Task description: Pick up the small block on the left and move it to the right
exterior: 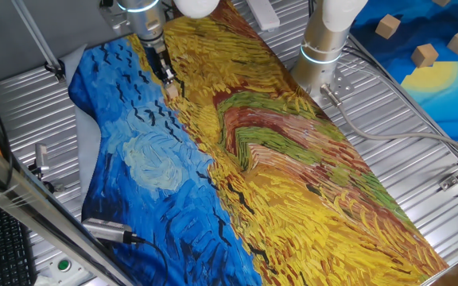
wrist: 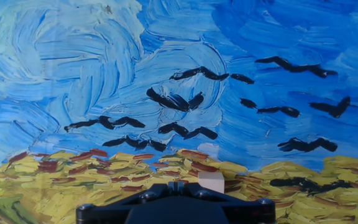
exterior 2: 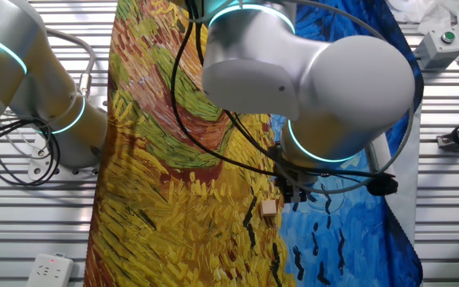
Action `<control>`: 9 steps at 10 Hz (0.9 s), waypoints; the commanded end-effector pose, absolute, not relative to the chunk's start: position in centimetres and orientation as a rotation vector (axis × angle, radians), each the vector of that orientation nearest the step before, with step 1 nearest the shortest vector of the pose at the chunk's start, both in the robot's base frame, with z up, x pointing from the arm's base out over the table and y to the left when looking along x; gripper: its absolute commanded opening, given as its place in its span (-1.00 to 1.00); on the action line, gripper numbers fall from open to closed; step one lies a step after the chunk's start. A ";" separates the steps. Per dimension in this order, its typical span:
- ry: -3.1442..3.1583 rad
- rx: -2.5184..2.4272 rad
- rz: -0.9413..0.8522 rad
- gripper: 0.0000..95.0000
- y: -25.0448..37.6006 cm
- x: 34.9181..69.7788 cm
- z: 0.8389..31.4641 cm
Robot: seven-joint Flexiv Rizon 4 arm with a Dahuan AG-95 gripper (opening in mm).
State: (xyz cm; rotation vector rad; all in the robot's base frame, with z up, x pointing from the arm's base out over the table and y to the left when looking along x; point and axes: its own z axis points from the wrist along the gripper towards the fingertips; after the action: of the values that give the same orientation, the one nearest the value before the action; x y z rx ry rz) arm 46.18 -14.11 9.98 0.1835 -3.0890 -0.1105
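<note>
The tiny pale-tan wooden cube (exterior: 171,90) sits on the painted cloth (exterior: 293,183) right where the blue sky meets the yellow field, with open cloth all round it and the cloth's edges well away. The black two-finger gripper (exterior: 168,79) hangs above it, well clear of it. Its fingers are together. In the hand view the cube (wrist: 211,182) peeks out squarely beside the gripper body; it has no long axis.
</note>
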 end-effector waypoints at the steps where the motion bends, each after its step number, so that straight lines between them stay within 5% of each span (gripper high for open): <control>1: -3.089 0.182 -0.109 -1.00 -14.1 46.0 10.0; 9: -3.077 0.135 -0.165 -1.00 -14.0 46.0 10.0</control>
State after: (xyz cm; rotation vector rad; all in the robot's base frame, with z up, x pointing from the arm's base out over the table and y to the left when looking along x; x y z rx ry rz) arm 45.76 -14.04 10.06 0.2257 -3.1258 -0.1487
